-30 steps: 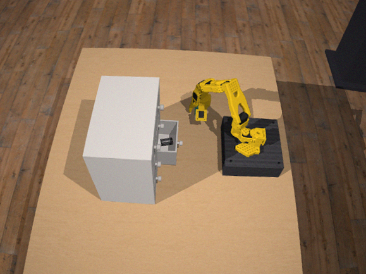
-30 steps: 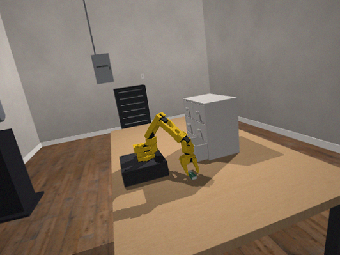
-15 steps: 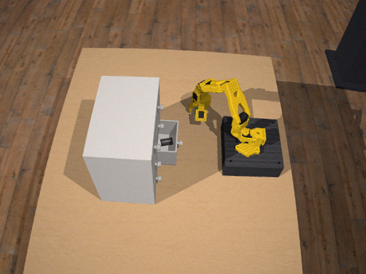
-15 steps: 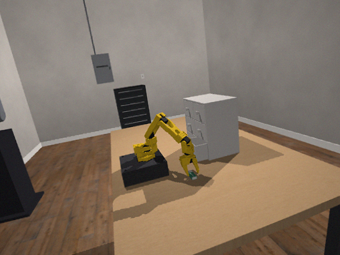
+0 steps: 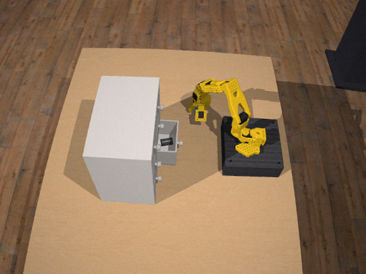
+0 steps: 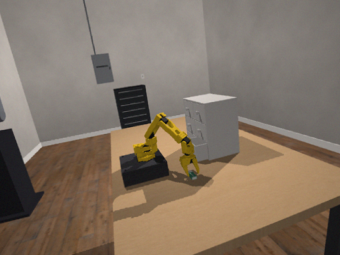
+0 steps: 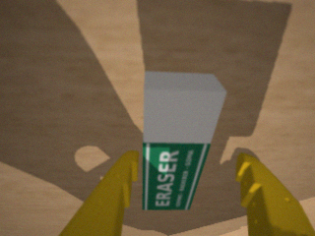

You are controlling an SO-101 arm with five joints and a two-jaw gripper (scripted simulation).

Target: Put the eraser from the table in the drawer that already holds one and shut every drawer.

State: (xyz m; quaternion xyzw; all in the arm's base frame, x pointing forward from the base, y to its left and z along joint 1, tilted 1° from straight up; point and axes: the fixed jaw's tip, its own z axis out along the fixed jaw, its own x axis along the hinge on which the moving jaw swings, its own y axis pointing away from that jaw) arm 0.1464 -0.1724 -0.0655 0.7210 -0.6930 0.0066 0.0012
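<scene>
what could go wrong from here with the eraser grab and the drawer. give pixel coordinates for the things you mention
The gripper (image 5: 195,111) (image 6: 192,173) (image 7: 187,159) is open around the eraser (image 6: 192,174) (image 7: 172,147), which sits nearer one finger, so closing might shove or twist it.

The pulled-out drawer (image 5: 177,136) (image 6: 202,151) holds a black striped thing, not clearly an eraser, so it may be the wrong drawer.

Eraser (image 6: 192,175) (image 7: 174,143) on table (image 5: 175,240) (image 6: 230,210), between fingers (image 6: 197,167)
</scene>
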